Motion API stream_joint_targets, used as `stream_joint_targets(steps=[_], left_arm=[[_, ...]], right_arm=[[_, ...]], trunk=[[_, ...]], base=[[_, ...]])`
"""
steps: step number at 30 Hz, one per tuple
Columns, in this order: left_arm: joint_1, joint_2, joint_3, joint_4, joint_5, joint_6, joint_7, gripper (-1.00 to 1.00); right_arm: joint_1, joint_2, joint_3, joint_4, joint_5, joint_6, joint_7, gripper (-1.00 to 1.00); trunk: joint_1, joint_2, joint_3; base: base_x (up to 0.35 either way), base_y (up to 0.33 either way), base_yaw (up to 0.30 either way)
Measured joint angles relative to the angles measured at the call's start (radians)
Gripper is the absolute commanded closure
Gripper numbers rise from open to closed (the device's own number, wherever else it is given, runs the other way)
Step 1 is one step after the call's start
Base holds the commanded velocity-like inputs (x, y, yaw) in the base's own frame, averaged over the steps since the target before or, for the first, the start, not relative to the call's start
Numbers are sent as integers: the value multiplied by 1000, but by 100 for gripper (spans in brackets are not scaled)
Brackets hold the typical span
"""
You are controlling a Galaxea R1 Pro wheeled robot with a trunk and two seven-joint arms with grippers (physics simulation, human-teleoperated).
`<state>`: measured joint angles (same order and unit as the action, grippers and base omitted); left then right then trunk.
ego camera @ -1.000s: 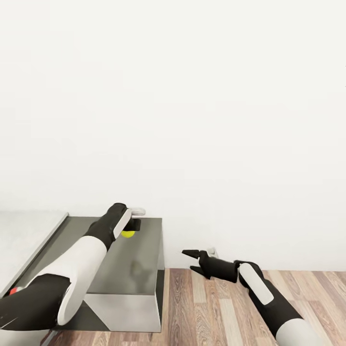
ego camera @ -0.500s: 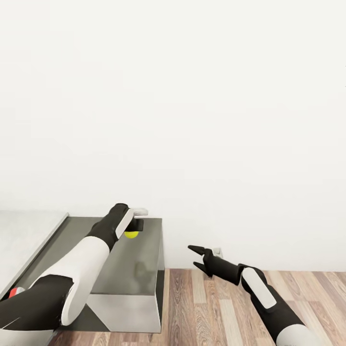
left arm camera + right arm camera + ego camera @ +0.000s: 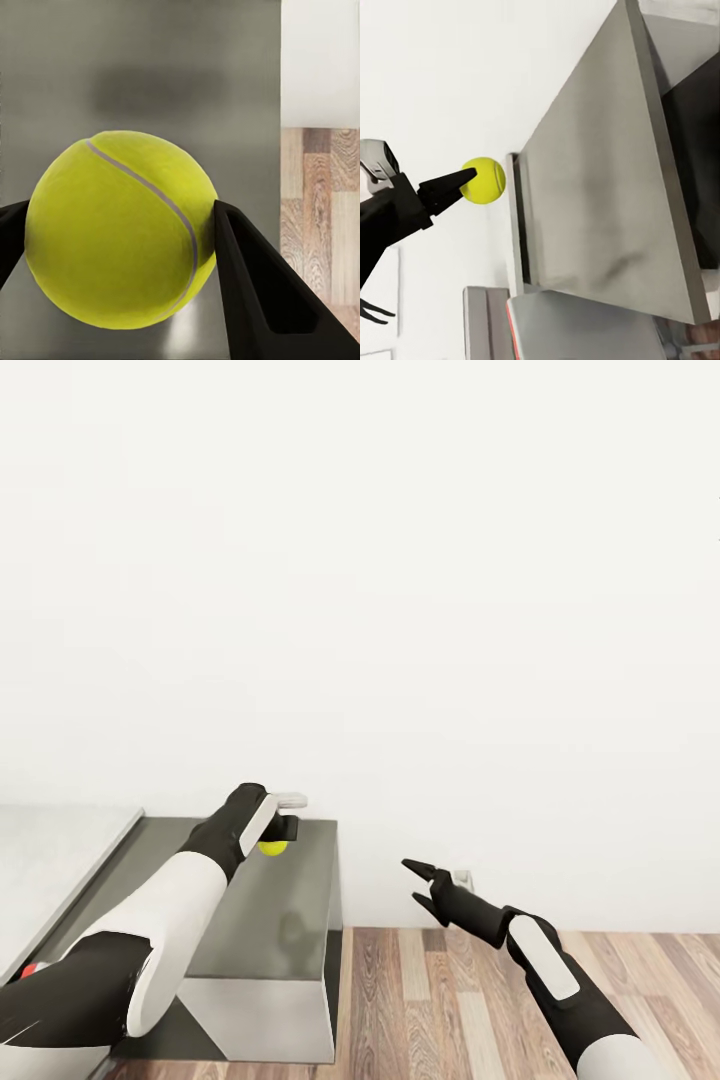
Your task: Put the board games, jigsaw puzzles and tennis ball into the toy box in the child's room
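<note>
Ball (image 3: 116, 229) clenched in left gripper (image 3: 277, 838) over table (image 3: 260, 920), right gripper (image 3: 424, 887) open; keep squeeze steady, carry level toward toy box.

The tennis ball (image 3: 120, 229) is yellow-green with a curved pale grey seam. The left end effector (image 3: 283, 830) is black, on a black-and-white arm. The table (image 3: 265, 920) is dark grey, with a paler grey section. The wall (image 3: 400, 560) is white; the floor (image 3: 440, 1000) is brown wood-plank.
</note>
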<state>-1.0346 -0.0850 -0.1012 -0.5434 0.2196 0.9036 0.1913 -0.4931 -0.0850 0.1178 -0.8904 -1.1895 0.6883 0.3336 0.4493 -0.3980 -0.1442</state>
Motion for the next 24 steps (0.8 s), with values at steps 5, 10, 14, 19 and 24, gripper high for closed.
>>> stream_joint_targets(steps=[5,10,14,19,24], left_arm=[[0,0,0,0,0,0,-1,100],[0,1,1,0,1,1,-3,100],[0,2,1,0,1,1,-5,100],[0,2,2,0,0,2,-5,100],[0,2,2,0,0,5,-4,100]], right_arm=[[0,0,0,0,2,-69,1,-100],[0,1,1,-1,1,-69,-7,-100],[0,1,2,0,1,-68,-16,-100],[0,4,2,1,1,-67,-18,-100],[0,5,2,1,1,-67,-18,-100]], trunk=[[0,0,8],[0,0,17],[0,0,23],[0,0,32],[0,0,40]], base=[[0,0,0],[0,0,0],[0,0,0],[0,0,0],[0,0,0]])
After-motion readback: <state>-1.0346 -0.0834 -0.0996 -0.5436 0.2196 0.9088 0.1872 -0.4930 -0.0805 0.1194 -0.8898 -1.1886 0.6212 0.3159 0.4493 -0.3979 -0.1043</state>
